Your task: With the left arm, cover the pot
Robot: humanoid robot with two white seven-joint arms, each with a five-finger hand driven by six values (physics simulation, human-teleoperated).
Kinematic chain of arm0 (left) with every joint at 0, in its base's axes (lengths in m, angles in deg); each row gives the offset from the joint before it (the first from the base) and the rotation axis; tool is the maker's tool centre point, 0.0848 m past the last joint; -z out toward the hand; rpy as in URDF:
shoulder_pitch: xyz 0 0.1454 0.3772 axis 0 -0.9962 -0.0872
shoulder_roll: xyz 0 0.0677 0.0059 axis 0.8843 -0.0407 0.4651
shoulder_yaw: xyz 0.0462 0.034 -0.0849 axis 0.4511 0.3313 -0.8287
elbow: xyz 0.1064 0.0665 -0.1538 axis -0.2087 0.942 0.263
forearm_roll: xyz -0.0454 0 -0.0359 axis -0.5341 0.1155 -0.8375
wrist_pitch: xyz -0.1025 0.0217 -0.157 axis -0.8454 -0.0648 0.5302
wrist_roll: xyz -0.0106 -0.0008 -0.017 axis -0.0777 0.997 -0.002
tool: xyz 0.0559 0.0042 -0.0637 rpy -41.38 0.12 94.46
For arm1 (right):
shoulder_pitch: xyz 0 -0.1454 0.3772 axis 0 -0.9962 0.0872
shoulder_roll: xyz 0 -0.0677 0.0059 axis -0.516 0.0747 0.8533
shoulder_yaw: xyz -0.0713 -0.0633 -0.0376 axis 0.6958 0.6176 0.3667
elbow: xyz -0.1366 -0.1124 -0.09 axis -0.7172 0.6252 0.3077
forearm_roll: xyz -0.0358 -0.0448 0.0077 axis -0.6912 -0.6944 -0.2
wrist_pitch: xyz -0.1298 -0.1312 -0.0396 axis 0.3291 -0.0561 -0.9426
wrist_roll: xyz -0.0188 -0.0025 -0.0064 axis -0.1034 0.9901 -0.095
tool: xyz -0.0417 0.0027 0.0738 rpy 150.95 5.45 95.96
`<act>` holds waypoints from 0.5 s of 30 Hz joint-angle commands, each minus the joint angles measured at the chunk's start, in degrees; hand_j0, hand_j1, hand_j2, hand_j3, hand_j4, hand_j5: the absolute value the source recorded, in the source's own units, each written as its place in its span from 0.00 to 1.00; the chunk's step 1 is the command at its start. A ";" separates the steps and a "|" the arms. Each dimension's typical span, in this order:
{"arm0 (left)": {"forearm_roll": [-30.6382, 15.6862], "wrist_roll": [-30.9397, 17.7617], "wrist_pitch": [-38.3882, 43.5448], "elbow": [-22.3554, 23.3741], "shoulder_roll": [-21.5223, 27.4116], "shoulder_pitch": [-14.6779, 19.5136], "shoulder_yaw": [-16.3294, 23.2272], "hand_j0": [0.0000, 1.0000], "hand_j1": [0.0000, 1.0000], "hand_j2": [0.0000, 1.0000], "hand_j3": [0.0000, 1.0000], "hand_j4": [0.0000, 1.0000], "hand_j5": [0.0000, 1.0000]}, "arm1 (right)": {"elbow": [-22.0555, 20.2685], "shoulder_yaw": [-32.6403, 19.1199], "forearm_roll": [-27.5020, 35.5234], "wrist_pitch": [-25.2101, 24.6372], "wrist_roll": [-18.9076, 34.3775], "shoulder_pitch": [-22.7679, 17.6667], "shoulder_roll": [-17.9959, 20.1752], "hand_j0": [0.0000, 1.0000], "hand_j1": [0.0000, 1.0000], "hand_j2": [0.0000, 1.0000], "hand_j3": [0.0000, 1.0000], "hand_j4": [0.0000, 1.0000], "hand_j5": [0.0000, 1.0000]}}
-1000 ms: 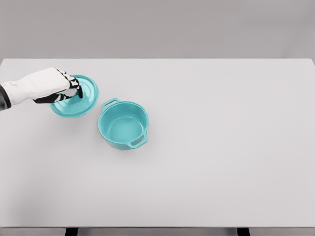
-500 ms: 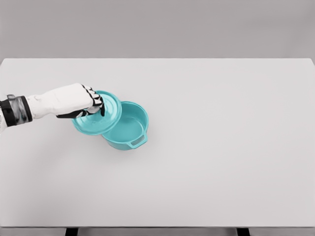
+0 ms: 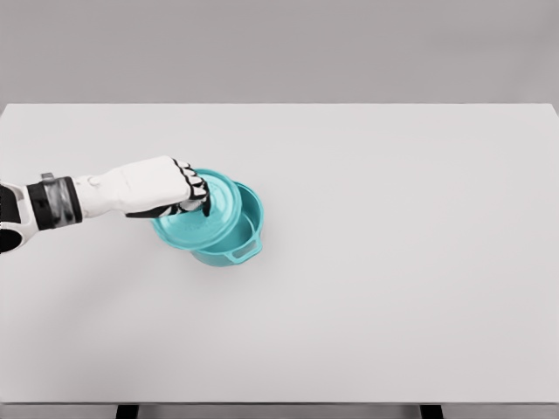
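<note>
Fingers (image 3: 196, 194) of my left hand (image 3: 162, 188): curled closed around the knob at the top of the teal pot lid (image 3: 203, 218), black fingertips pressed down on it; the knob itself is hidden under the hand, so I judge the grip from the curl alone.

Lid: rigid, round, teal, tilted slightly, carried over the left part of the teal pot (image 3: 234, 236) and overlapping most of its mouth. Whether its rim already touches the pot's rim I cannot tell. A crescent of the pot's interior shows on the right, so the lid is not centred.

Pot: stands on the white table (image 3: 393, 262), left of centre, one loop handle (image 3: 247, 251) showing on the near-right side.

Handling, my judgement: lid is stiff, smooth and probably slippery, moderate in weight; a single-point hold at the knob lets it swing, hence the tilt. Best held at the knob, level, then moved right and lowered until the rims meet all round.

Right arm: not visible.

Risk: an off-centre drop could nudge the pot or leave the lid cocked.
</note>
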 commanded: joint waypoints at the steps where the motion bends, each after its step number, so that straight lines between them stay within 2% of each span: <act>1: -0.04 0.03 0.11 0.14 -0.93 0.00 0.11 0.49 0.49 0.49 0.49 0.49 0.49 | 0.02 0.01 -0.02 0.00 0.01 0.00 -0.01 1.00 1.00 1.00 1.00 1.00 1.00; 15: 1.28 -0.06 0.11 0.22 -3.48 0.35 0.46 0.48 0.48 0.48 0.48 0.48 0.48 | 0.02 0.01 -0.02 0.00 0.01 0.00 -0.01 1.00 1.00 1.00 1.00 1.00 1.00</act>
